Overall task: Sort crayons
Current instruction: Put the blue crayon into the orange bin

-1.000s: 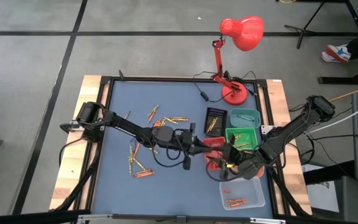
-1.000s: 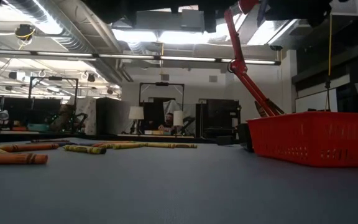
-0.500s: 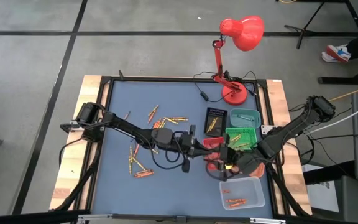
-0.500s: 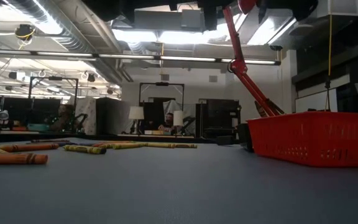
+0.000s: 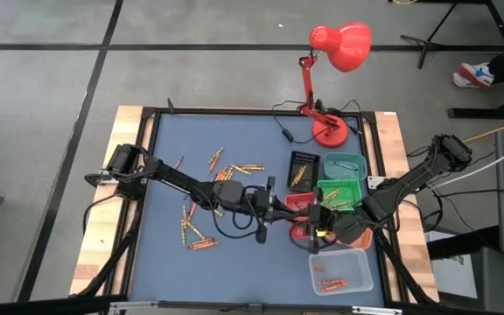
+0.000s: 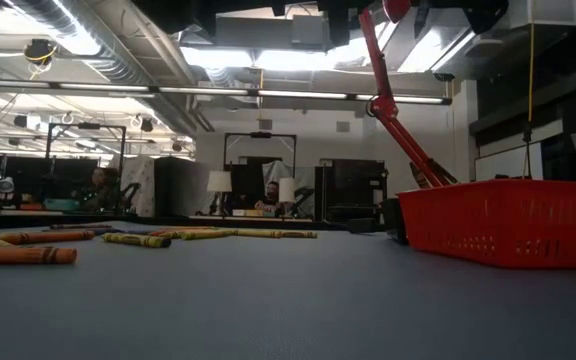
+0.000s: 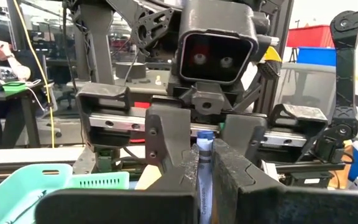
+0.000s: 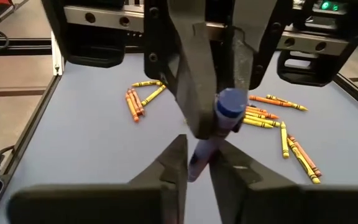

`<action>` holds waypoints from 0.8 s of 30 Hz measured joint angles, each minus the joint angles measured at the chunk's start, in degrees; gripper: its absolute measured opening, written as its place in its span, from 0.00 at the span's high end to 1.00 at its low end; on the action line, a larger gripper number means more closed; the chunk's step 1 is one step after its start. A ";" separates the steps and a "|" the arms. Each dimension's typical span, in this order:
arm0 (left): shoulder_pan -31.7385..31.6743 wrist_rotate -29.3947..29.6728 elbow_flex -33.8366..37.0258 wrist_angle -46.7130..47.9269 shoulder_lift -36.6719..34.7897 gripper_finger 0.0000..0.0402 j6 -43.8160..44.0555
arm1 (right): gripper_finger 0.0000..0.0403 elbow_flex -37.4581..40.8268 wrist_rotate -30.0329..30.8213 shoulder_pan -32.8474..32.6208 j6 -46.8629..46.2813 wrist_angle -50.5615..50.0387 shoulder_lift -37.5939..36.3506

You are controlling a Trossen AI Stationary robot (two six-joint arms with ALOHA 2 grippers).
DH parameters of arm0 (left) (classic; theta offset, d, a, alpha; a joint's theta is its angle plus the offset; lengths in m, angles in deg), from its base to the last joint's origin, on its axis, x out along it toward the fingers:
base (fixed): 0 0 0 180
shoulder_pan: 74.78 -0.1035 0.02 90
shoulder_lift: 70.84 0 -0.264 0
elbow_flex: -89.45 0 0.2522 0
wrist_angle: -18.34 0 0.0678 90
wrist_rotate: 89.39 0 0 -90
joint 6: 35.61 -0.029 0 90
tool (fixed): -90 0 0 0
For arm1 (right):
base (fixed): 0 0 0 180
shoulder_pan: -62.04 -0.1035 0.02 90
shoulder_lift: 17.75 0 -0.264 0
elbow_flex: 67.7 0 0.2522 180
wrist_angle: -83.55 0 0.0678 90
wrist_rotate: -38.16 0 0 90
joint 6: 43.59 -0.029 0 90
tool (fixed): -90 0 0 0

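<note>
1. Above the table [image 5: 173,262], count two arms, one red desk lamp [image 5: 339,44] and six small trays: black tray [image 5: 303,158], teal tray [image 5: 345,162], green tray [image 5: 339,186], red tray [image 5: 297,200], orange tray and clear tray [image 5: 362,269].
2. Trays stand in a group on the right half of the table. The clear tray is nearest the front edge.
3. Loose crayons lie in two scattered groups on the left half: an upper group [image 5: 234,168] and a lower group [image 5: 191,230]. Mostly orange and yellow, they number well over a dozen; an exact count cannot be made.
4. A few orange crayons [image 5: 329,283] lie in the clear tray, and at least one yellow stick lies in the black tray.
5. One blue crayon [image 8: 229,103] is off the table, raised between the two grippers.
6. Left gripper [image 5: 297,213] reaches across from the left to the red tray. It is closed on the blue crayon, which stands upright in its pinch.
7. Right gripper [image 5: 320,220] faces the left gripper head-on over the same tray. The crayon's lower end sits in the narrow gap of its jaws; whether it has clamped the crayon cannot be told.
8. Both grippers are well apart from the loose crayons.
</note>
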State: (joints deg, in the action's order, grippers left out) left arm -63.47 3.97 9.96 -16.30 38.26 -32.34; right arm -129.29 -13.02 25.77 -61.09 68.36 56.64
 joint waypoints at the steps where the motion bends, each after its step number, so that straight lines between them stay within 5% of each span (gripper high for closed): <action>1: 0.00 -0.05 0.00 0.02 0.00 0.98 -0.02 | 0.89 0.00 -0.01 0.02 -0.03 -0.01 0.00; 6: 0.02 -0.25 0.00 0.02 0.00 0.98 -0.04 | 0.96 0.00 -0.01 0.02 -0.17 0.06 0.00; 16: 0.23 0.07 0.00 1.43 0.00 0.85 1.18 | 0.92 0.00 -1.22 -0.06 -0.32 -2.12 -0.37; 24: 0.94 0.48 0.00 7.45 -0.02 0.79 1.29 | 0.95 0.00 -14.33 -0.13 -10.16 -16.96 -6.64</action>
State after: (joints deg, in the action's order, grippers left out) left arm -62.53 4.46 9.96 -8.85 38.24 -31.05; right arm -129.29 -27.35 25.64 -71.25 51.40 50.00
